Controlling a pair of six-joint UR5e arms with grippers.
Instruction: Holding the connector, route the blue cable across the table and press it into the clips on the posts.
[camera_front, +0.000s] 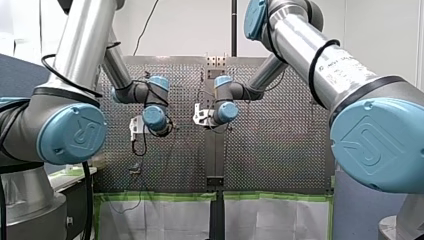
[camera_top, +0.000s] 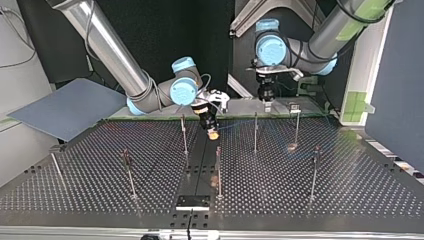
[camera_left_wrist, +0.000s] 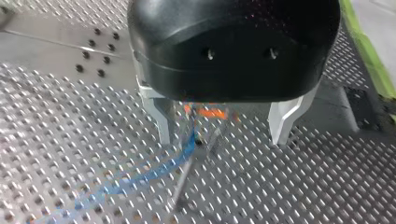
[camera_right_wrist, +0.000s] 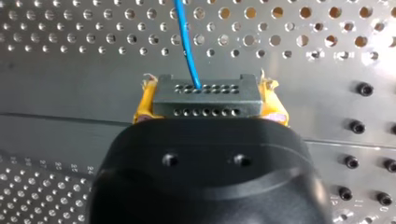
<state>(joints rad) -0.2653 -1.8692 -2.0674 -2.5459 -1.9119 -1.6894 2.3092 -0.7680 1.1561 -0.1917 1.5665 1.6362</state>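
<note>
In the right wrist view my right gripper is shut, its yellow pads clamping a dark grey connector. The blue cable leaves the connector's face and runs ahead over the perforated table. In the top view this gripper hangs low near the table's middle, between two thin posts. My left gripper stands open, its metal fingers either side of a slim post with an orange clip. The blue cable passes between them.
Several more thin posts stand across the perforated table. A dark plate lies at the top view's near edge. A grey-blue board leans at that view's left. Green tape lines the table's edge.
</note>
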